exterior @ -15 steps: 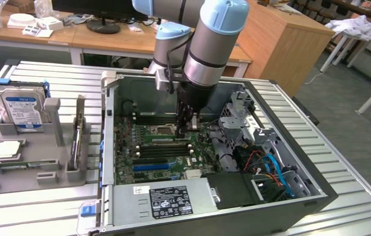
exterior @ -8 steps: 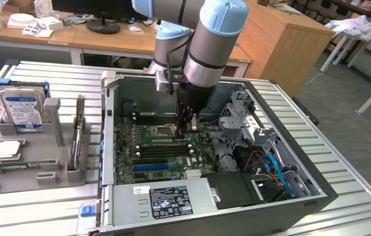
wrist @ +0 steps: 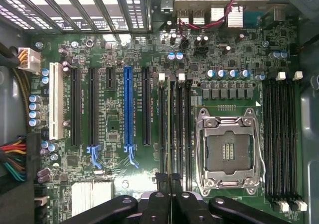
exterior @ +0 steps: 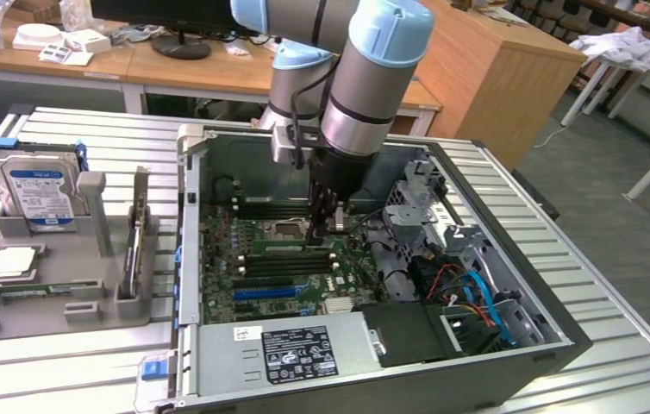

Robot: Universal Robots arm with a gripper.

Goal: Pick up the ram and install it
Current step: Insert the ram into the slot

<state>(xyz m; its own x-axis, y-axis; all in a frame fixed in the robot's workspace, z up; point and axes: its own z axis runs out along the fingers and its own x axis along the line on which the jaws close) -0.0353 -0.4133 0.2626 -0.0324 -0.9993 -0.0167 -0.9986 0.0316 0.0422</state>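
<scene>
One grey tray (exterior: pixel 72 263) on the exterior view's left holds a hard drive (exterior: pixel 38 185). To its right, inside the open computer case (exterior: pixel 440 379), the gripper (exterior: pixel 322 235) has its fingers (wrist: pixel 161 184) pressed nearly together. They pinch the ram (wrist: pixel 168 129), which stands edge-on along the memory slots (wrist: pixel 180 134), with the processor socket (wrist: pixel 229 152) just beside them.

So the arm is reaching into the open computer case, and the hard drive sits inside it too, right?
Not quite: the exterior view shows the hard drive standing in a grey holder outside the computer case. The arm does reach in.
</scene>
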